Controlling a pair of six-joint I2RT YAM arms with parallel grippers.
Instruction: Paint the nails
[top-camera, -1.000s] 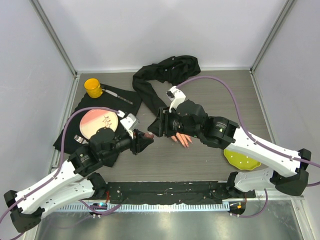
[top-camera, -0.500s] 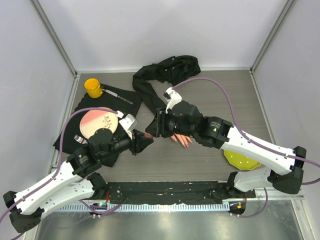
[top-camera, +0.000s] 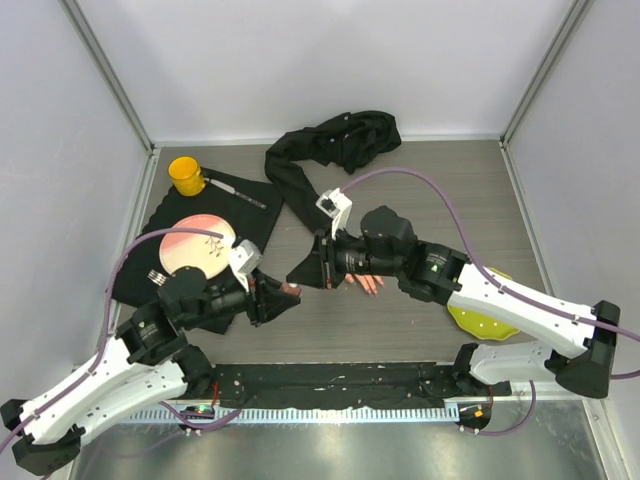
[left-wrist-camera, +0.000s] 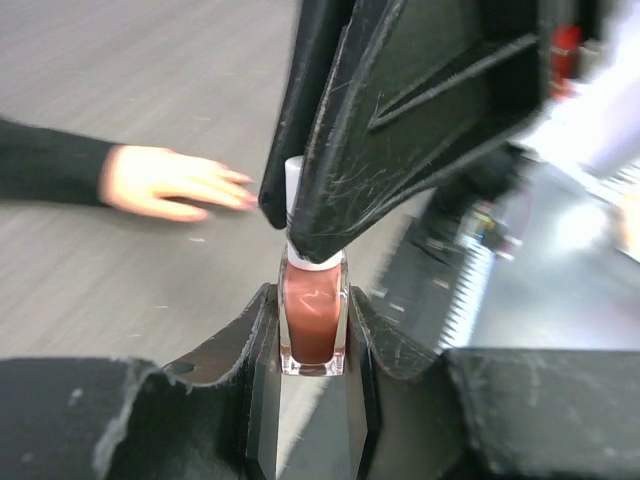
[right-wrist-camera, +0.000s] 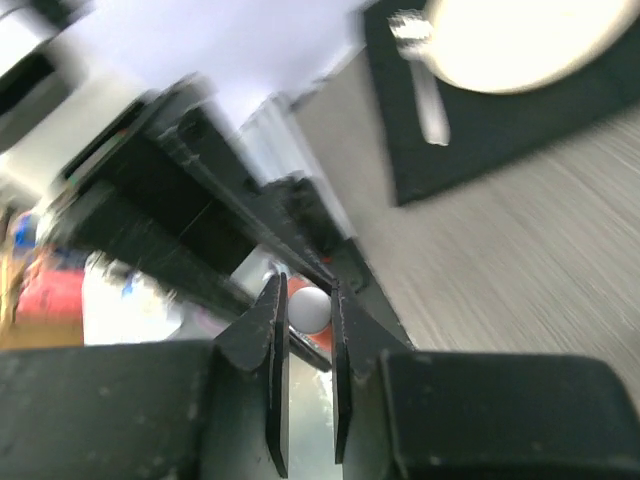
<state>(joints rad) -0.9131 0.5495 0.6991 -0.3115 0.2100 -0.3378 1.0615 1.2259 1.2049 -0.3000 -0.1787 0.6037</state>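
Note:
My left gripper (top-camera: 284, 296) (left-wrist-camera: 313, 330) is shut on a small polish bottle (left-wrist-camera: 313, 322) of reddish-brown polish, held above the table. My right gripper (top-camera: 303, 276) (right-wrist-camera: 309, 310) is shut on the bottle's white cap (right-wrist-camera: 309, 308), which also shows in the left wrist view (left-wrist-camera: 294, 180). The pale mannequin hand (top-camera: 362, 280) (left-wrist-camera: 165, 182) lies on the table with its black sleeve (top-camera: 325, 145) running to the back. Its nails (left-wrist-camera: 240, 190) point to the front; my right arm hides most of the hand in the top view.
A black mat (top-camera: 170, 275) at the left carries a pink plate (top-camera: 195, 245) and a fork (right-wrist-camera: 425, 85). A yellow cup (top-camera: 186, 174) stands at the back left. A yellow dish (top-camera: 480, 318) sits under my right arm. A black strip (top-camera: 330, 380) runs along the front edge.
Both grippers have moved slightly toward the front together. My right gripper has come onto the bottle's cap and now grips it.

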